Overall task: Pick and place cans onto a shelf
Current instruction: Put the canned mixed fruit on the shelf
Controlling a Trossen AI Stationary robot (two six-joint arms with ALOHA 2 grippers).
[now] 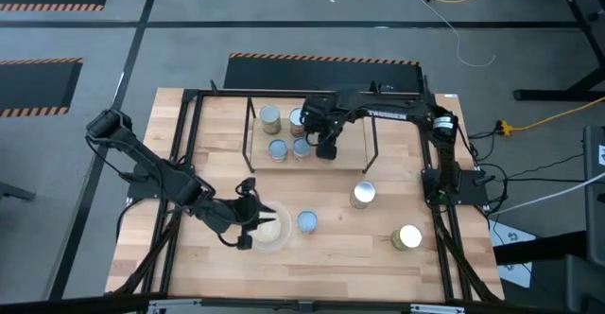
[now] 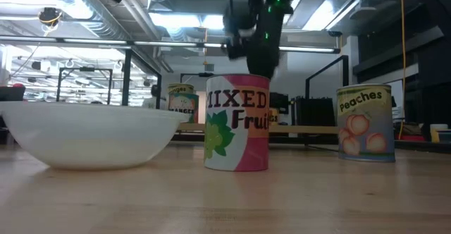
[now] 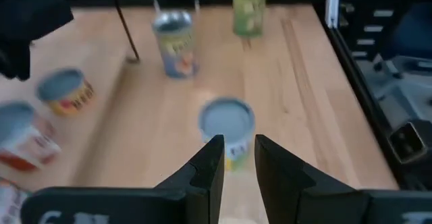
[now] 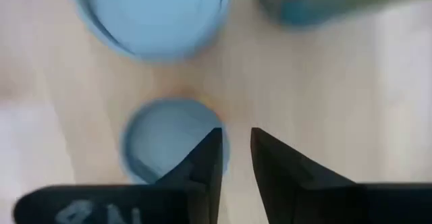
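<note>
Nearest the low camera, a mixed-fruit can (image 2: 237, 123) stands beside the bowl (image 2: 88, 134), while the right gripper (image 1: 324, 149), fingers slightly apart and empty, hovers over five cans (image 1: 277, 149) on the shelf (image 1: 352, 134).

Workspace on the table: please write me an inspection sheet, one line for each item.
Surface: light wood table, inside a black frame.
Job's things: five cans on the shelf; three more cans on the table.
Clutter: clear bowl near the left gripper.
Grippers: left gripper raised beside the bowl, a narrow gap between its fingers, holding nothing; right gripper over the shelf beside the cans, gripping nothing.
Cables: yellow and white cables on the floor.
Surroundings: grey floor with striped mats; no person seen.
</note>
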